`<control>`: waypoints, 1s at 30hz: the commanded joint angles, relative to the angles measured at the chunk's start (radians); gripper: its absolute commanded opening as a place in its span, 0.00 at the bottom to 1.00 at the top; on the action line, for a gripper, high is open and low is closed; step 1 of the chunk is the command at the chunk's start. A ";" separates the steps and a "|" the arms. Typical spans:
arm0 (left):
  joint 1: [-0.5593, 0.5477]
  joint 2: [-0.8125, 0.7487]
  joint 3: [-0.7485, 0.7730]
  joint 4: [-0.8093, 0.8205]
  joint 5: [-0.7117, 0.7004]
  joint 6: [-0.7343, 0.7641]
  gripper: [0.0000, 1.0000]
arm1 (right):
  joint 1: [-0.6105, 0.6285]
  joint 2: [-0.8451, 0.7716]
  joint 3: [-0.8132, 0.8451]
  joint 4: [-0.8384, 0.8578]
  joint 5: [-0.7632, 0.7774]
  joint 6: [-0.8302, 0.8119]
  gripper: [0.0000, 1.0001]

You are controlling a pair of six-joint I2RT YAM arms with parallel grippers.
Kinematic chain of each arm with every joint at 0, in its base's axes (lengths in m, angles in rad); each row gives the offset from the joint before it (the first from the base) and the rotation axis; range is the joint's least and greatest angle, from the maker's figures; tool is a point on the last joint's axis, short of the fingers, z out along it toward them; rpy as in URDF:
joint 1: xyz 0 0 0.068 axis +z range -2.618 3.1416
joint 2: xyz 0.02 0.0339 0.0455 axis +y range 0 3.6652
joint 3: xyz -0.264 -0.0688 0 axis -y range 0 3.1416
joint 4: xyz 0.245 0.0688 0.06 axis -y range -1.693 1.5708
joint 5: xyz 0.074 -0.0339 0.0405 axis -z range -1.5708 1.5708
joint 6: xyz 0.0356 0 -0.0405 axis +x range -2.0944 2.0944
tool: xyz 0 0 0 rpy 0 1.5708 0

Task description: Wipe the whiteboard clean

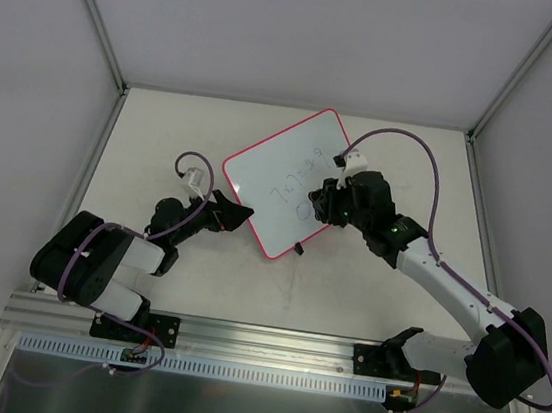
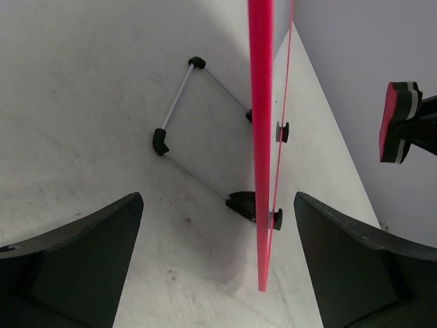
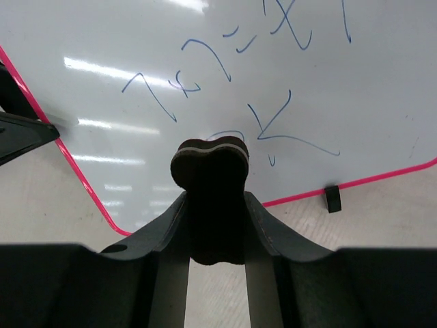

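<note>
Where left claw (image 2: pixel 217 199) gapes, whiteboard (image 2: pixel 261 137) edge stands between.

We count one whiteboard (image 1: pixel 284 182) on one table (image 1: pixel 153 141). On its pink rim we find two black clips (image 2: pixel 282 132). Behind it there is one wire stand (image 2: pixel 179 102) with two black corner joints (image 2: pixel 160 141). There are two arms (image 1: pixel 448 283) and so two grippers, the left gripper (image 1: pixel 240 214) and the right gripper (image 3: pixel 212 225). Each has two fingers, which makes four in all. We see one eraser (image 3: pixel 209 164). We count two purple cables (image 1: pixel 415 143), one to each arm. The blue handwriting seems to run in two rows, but we cannot count its separate marks with any certainty.
</note>
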 commanded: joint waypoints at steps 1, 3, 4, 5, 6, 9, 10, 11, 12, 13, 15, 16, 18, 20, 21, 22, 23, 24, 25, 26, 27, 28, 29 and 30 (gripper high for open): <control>0.009 0.036 0.046 0.421 0.069 -0.079 0.93 | 0.002 -0.032 -0.003 0.118 -0.052 -0.038 0.00; 0.008 0.055 0.059 0.437 0.090 -0.097 0.91 | 0.002 -0.023 -0.009 0.153 -0.063 -0.044 0.00; 0.008 0.056 0.064 0.437 0.098 -0.104 0.89 | 0.004 -0.021 -0.007 0.159 -0.063 -0.047 0.00; 0.008 0.057 0.069 0.437 0.105 -0.111 0.88 | 0.002 -0.013 -0.006 0.166 -0.060 -0.050 0.00; 0.008 0.055 0.075 0.437 0.115 -0.126 0.88 | 0.004 0.002 0.002 0.166 -0.052 -0.053 0.00; 0.006 0.038 0.076 0.437 0.121 -0.133 0.83 | 0.002 0.028 0.006 0.196 -0.054 -0.056 0.00; 0.006 0.032 0.075 0.437 0.119 -0.133 0.81 | 0.004 0.033 0.010 0.198 -0.054 -0.058 0.00; 0.006 0.026 0.076 0.437 0.122 -0.133 0.78 | 0.004 0.039 0.013 0.202 -0.055 -0.056 0.00; 0.006 0.023 0.081 0.437 0.125 -0.134 0.76 | 0.004 0.051 0.014 0.207 -0.064 -0.055 0.00; 0.006 0.026 0.084 0.437 0.131 -0.137 0.74 | 0.004 0.057 0.017 0.210 -0.075 -0.056 0.00; 0.006 0.037 0.095 0.437 0.135 -0.145 0.71 | 0.004 0.065 0.014 0.233 -0.095 -0.058 0.00; 0.006 0.046 0.096 0.437 0.133 -0.145 0.68 | 0.004 0.071 0.011 0.235 -0.098 -0.056 0.00; 0.006 0.049 0.089 0.437 0.115 -0.150 0.56 | 0.004 0.071 0.008 0.247 -0.103 -0.055 0.00; 0.008 0.044 0.092 0.437 0.121 -0.151 0.50 | 0.004 0.060 -0.007 0.271 -0.112 -0.050 0.00; 0.006 0.046 0.098 0.437 0.124 -0.153 0.49 | 0.004 0.054 -0.013 0.281 -0.111 -0.050 0.00; 0.006 0.046 0.099 0.437 0.125 -0.154 0.47 | 0.004 0.050 -0.018 0.287 -0.103 -0.050 0.00; 0.006 0.046 0.101 0.437 0.125 -0.156 0.44 | 0.004 0.048 -0.023 0.290 -0.095 -0.048 0.00; 0.006 0.047 0.102 0.437 0.130 -0.157 0.41 | 0.004 0.048 -0.020 0.288 -0.091 -0.056 0.00; 0.006 0.047 0.102 0.437 0.130 -0.157 0.39 | 0.004 0.050 -0.020 0.290 -0.088 -0.061 0.00; 0.006 0.050 0.102 0.437 0.130 -0.156 0.39 | 0.004 0.051 -0.020 0.288 -0.086 -0.062 0.00; 0.006 0.053 0.102 0.437 0.128 -0.156 0.39 | 0.004 0.051 -0.020 0.290 -0.087 -0.064 0.00; 0.006 0.055 0.104 0.437 0.128 -0.156 0.39 | 0.005 0.051 -0.018 0.290 -0.092 -0.065 0.00; 0.006 0.064 0.106 0.437 0.128 -0.157 0.40 | 0.005 0.051 -0.020 0.290 -0.098 -0.067 0.00; 0.006 0.069 0.112 0.437 0.128 -0.160 0.40 | 0.004 0.056 -0.020 0.288 -0.106 -0.068 0.00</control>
